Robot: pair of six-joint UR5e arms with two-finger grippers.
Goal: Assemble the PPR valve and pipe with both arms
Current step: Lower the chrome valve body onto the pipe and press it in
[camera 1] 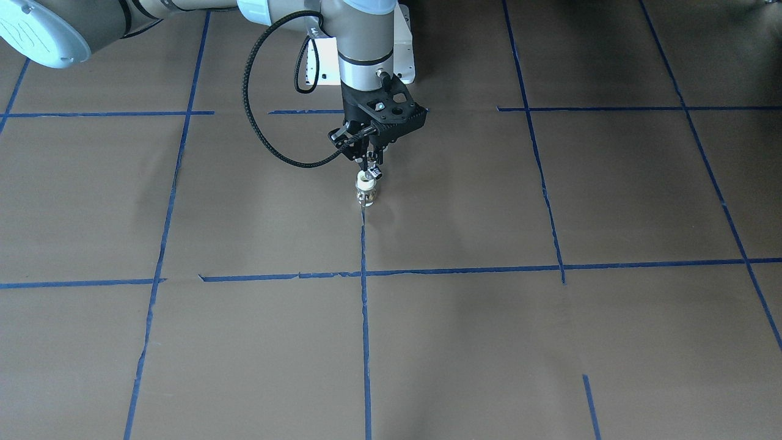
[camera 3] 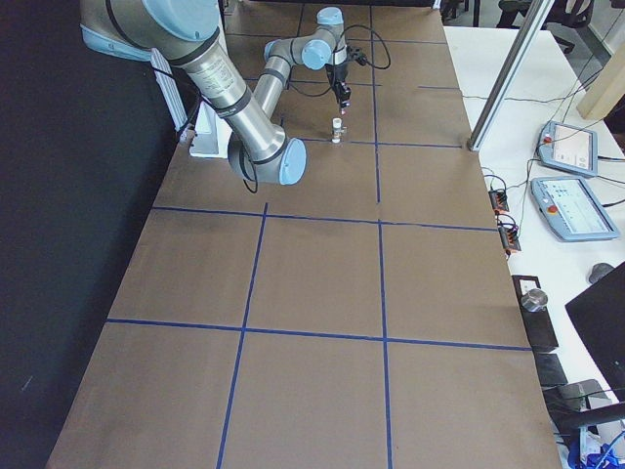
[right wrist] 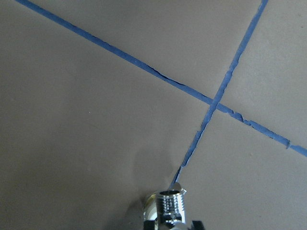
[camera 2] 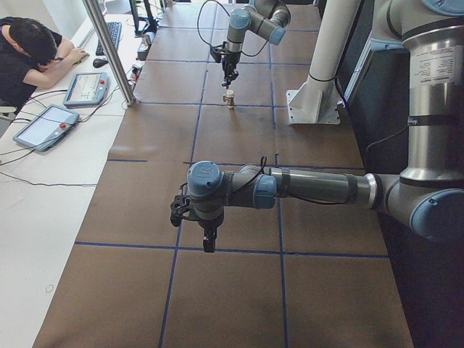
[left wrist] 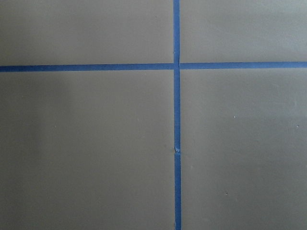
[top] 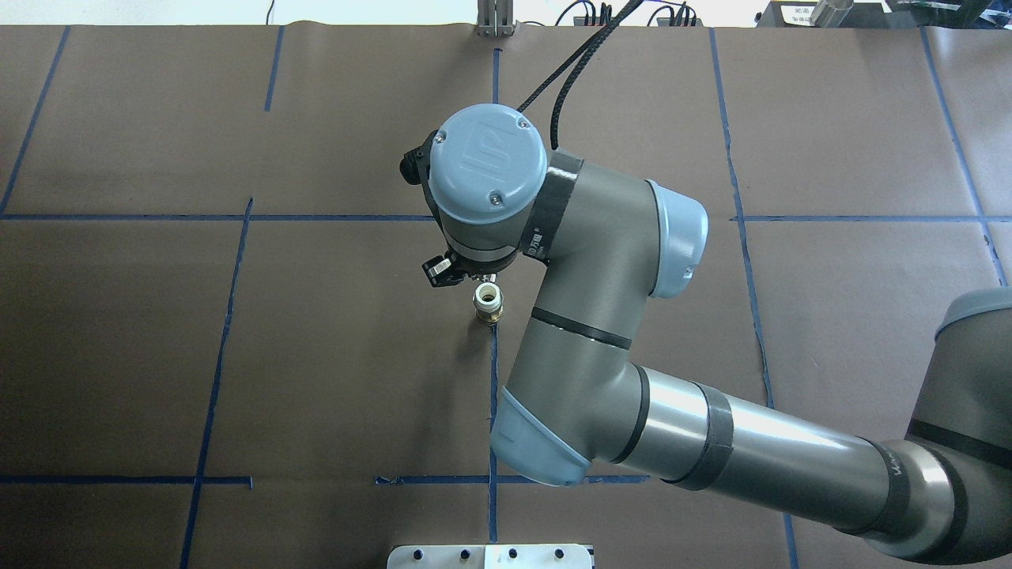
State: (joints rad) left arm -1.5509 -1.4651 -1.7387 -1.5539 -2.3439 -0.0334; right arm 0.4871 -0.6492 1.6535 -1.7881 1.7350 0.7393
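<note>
**Valve upright at the right claw**

The valve (camera 1: pixel 366 190) is a short piece with a white collar over a brass threaded end. It shows just above the middle of the front-facing view, at the top end of a blue tape line (camera 1: pixel 365 293) on the brown tabletop (camera 1: pixel 550 342). Its long axis runs vertical, with the white socket opening upward and the brass thread pointing down at the tabletop; whether it touches there cannot be told.

The right claw (camera 1: pixel 370 168) hangs directly over it, fingers by the white rim. Whether they grip the valve or only hover at it cannot be told. The left claw (camera 2: pixel 209 239), in the lower middle of the left-side view, is well apart from the valve and empty; whether it is open or shut cannot be told.

The likeliest trouble is tipping. The piece would probably tilt if something brushed the collar sideways. If the claw does have it, a shallow hold could also slip, so the valve would drop and roll. No pipe can be made out in any view.
</note>
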